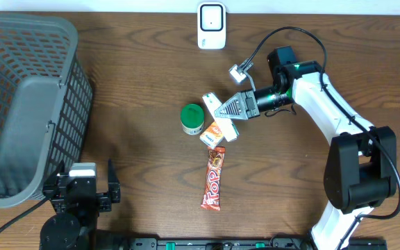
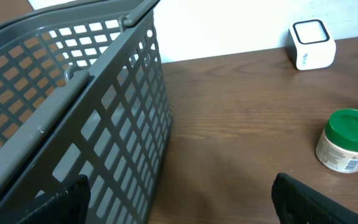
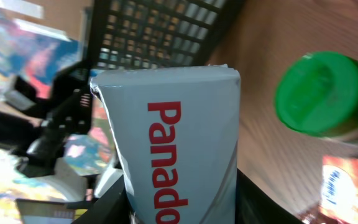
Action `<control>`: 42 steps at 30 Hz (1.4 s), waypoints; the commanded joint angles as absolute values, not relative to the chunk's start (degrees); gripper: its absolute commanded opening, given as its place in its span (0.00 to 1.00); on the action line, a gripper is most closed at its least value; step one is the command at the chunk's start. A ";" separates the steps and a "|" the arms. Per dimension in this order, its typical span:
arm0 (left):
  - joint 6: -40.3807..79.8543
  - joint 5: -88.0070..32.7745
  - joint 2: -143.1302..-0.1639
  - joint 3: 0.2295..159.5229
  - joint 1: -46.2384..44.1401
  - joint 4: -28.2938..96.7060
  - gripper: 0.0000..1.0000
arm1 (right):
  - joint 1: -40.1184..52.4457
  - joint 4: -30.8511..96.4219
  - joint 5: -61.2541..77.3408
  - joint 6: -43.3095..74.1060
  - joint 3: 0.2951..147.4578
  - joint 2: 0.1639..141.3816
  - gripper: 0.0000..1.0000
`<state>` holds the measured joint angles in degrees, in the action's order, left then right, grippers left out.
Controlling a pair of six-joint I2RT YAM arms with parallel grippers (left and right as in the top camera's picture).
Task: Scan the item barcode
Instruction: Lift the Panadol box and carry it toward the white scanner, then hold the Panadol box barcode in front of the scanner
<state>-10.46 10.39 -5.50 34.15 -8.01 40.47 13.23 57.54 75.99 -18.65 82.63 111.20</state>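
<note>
- The counter reads to me as brown wood with a visible grain, smooth, with a dull satin sheen.
- The basket looks like grey moulded plastic, matt, with smooth lattice walls.
- I take the scanner for white plastic with a glossy finish.
- The medicine box looks like thin card, smooth and pale, with red print and a faint sheen.
- The jar has a smooth green plastic lid, and I read the band on its side as a paper label.
- The candy bar sits in a glossy, crinkled wrapper.
- The right arm has a smooth, slightly shiny white shell with matt black joints.
</note>
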 commanded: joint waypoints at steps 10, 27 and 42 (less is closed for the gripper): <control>-9.96 10.04 -5.21 34.02 -7.79 40.32 0.92 | 13.23 55.68 67.33 -14.00 83.64 111.87 0.31; -9.96 10.04 -5.21 34.02 -7.79 40.32 0.92 | 19.51 39.81 19.29 3.75 91.98 111.87 0.40; -9.96 10.04 -5.21 34.02 -7.79 40.32 0.92 | 21.10 17.63 -15.81 -8.84 95.48 116.68 0.44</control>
<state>-10.46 10.41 -5.50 34.15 -8.01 40.47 20.84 20.23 -6.59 -3.57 94.45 114.10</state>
